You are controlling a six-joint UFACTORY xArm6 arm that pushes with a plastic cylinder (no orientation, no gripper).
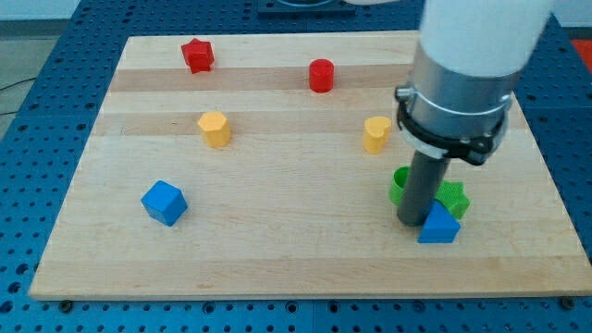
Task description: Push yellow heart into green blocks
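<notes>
Camera view: arm upright near the tabletop's (277,268) right edge; no claw fitted; my tip (413,222) between green blocks (454,197), touching blue block (438,226).

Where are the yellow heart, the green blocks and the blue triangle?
yellow heart (376,133): camera view, front face.
green blocks (454,198): camera view, right block's top.
blue triangle (438,225): camera view, front face.

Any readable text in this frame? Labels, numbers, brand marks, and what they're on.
None. No words, numbers or marks show on the wooden board, the coloured blocks, the arm's white and grey body or the blue perforated table around the board.
</notes>
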